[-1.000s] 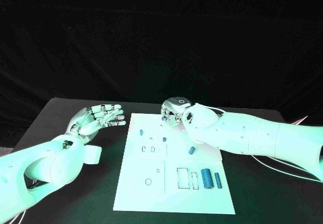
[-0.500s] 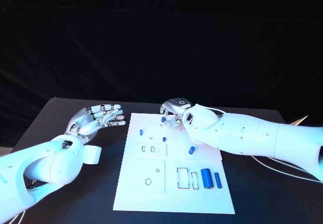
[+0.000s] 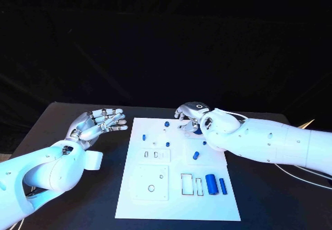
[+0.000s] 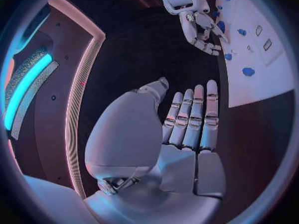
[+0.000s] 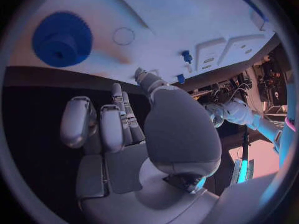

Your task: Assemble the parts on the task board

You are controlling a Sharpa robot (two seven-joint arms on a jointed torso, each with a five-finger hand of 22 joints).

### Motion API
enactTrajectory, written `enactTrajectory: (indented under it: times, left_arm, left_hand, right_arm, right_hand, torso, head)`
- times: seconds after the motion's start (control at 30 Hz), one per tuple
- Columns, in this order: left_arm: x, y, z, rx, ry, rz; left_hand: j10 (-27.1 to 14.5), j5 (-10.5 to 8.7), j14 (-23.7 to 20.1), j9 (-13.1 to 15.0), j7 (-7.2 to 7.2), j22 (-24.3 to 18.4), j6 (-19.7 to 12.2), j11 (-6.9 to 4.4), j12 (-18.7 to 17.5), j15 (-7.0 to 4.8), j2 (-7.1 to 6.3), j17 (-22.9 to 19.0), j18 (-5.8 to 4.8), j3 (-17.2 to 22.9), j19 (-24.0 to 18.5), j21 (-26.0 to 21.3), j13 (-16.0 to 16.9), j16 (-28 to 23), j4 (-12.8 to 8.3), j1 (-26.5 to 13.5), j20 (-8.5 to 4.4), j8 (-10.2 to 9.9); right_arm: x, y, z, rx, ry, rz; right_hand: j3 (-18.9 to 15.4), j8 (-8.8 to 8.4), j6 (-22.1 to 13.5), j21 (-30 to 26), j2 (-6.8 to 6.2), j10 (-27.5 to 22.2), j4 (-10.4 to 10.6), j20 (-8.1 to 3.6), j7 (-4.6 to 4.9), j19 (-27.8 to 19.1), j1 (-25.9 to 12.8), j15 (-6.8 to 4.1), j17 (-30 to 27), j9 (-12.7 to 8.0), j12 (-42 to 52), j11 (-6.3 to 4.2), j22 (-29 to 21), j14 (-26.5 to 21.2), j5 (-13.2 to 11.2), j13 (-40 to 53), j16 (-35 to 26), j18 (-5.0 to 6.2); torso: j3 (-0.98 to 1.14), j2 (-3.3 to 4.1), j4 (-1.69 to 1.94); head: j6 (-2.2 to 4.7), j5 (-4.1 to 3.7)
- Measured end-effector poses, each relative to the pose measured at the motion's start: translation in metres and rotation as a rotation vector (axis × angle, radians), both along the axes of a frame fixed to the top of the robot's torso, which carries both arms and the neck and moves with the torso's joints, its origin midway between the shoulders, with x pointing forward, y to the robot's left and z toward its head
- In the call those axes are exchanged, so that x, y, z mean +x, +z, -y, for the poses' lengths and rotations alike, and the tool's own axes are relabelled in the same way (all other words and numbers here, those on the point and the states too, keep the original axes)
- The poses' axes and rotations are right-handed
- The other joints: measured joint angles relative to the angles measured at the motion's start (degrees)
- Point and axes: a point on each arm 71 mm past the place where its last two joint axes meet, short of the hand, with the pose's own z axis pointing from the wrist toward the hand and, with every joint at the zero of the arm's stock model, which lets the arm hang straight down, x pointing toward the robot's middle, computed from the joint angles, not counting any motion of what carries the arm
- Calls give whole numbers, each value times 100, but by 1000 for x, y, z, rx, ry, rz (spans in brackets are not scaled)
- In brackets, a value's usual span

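The flat white task board (image 3: pixel 176 191) lies on the black counter (image 3: pixel 69 117). The right hand (image 3: pixel 192 115) hovers empty, fingers apart, beside the round blue gear (image 5: pixel 62 39). It should move to the right. The left hand (image 3: pixel 100 122) waits open and empty

Left hand (image 3: pixel 98 123) raised, fingers (image 4: pixel 194 115) spread, holding nothing, right hand (image 3: pixel 193 116) fingers curled, empty

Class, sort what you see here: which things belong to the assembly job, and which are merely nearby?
Belonging to the job:
- flat white task board
- small blue cylindrical parts on it
- round blue gear
- silver right hand, at the board's far edge
- silver left hand, open beside the board

Merely nearby:
- black table
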Motion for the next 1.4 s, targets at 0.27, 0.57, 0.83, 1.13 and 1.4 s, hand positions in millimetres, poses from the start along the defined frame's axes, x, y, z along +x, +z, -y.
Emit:
enactTrajectory:
  times: [0.27, 0.57, 0.83, 1.13, 1.4]
  left_arm:
    - [0, 0, 4, 1, -7, 2]
    - [1, 0, 9, 0, -16, 2]
    - [2, -1, 11, 1, -20, 1]
    - [2, -1, 11, 3, -21, -2]
    - [3, -2, 11, 4, -22, -4]
  left_hand:
    - [0, 0, 0, 0, 0, 0, 0, 0, 0, 0, 0, 0, -1, 0, 0, 0, 0, 0, 0, 0, 0, 0]
    - [0, 0, 0, 0, 0, 0, 0, 0, 0, 0, 0, 4, 0, 0, 0, 0, 0, 0, 0, 0, 0, 0]
    - [0, 0, 0, 0, 0, 0, 0, 0, 0, 0, 0, 4, 0, 0, 0, 0, 0, 0, 0, 0, 0, 0]
    - [0, 0, 0, 0, 0, 0, 0, 0, -22, 0, 0, 12, 0, 0, -20, 0, 0, 0, 0, 0, 20, 0]
    - [0, 0, 0, 0, 0, 0, 0, 0, -22, 0, 0, 12, 0, 0, -20, 0, 0, 0, 0, 0, 20, 0]
  right_arm:
    - [-20, 18, 50, 114, -78, 9]
    - [-25, 22, 81, 196, -149, -35]
    - [-21, 18, 83, 195, -161, -98]
    - [-14, 11, 73, 185, -156, -166]
    - [-9, 7, 67, 182, -157, -192]
  right_hand:
    - [100, 51, 229, 115, -185, 434, 166, 1, 16, 57, -78, -21, 192, 0, 88, -11, 222, -21, 0, 39, 131, 0]
    - [-303, -12, 108, 334, -318, 887, 369, -13, 45, 174, -46, -23, 506, -50, 288, -28, 492, -19, 399, 238, 336, -1]
    - [-1648, 315, -133, 1046, -112, 1252, 1038, -107, -17, 398, 566, -168, 786, 104, 5429, -155, 652, -8, 377, 5352, 873, -219]
    - [-1665, 555, -198, 1375, -36, 1978, 1055, -47, 10, 392, 533, -72, 786, 128, 7845, -63, 652, -11, 443, 6710, 1105, -321]
    - [-1608, 599, -158, 1528, -5, 1980, 1053, -47, 25, 392, 503, -72, 786, 127, 8166, -61, 651, -11, 556, 6711, 1142, -320]
  torso:
    - [58, -1, -71]
    - [154, 4, -131]
    - [193, 14, -149]
    - [182, 13, -147]
    - [168, 0, -138]
  head:
    - [67, -29]
    - [87, -8]
    - [63, -23]
    - [25, -44]
    - [-13, -50]
